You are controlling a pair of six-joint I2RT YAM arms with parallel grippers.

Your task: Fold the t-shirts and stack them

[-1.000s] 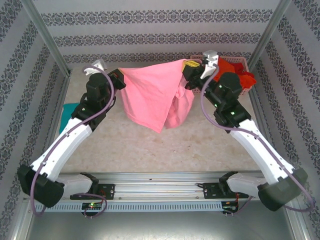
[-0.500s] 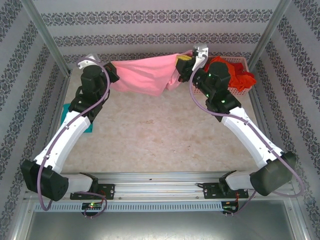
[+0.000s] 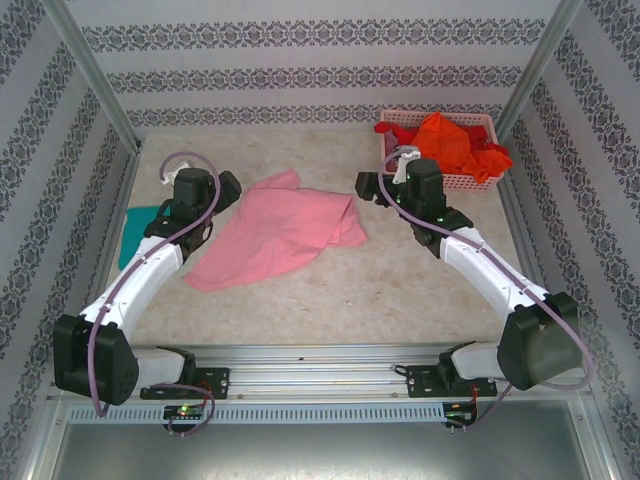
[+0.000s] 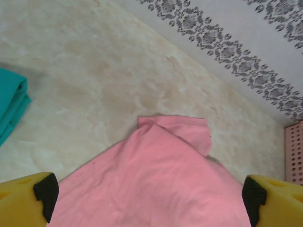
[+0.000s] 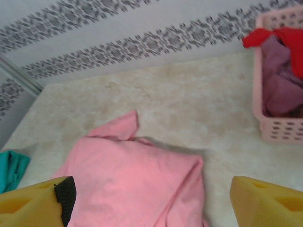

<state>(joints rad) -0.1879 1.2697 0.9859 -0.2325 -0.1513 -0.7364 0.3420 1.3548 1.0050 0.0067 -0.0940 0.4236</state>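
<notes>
While pink t-shirt lies loose, left fingers, right fingers spread, empty.

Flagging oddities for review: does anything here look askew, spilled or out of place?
The pink t-shirt lies rumpled and skewed on the table, a far corner folded over itself, not spread flat. Red and orange shirts bulge over the right rim of the basket. Nothing looks damaged.

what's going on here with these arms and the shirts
Two arms are folding t-shirts. The pink t-shirt lies rumpled on the table between the left tool and right tool; both are open and hold nothing. A teal t-shirt sits folded at the left edge, and red and orange t-shirts wait in the basket.
</notes>
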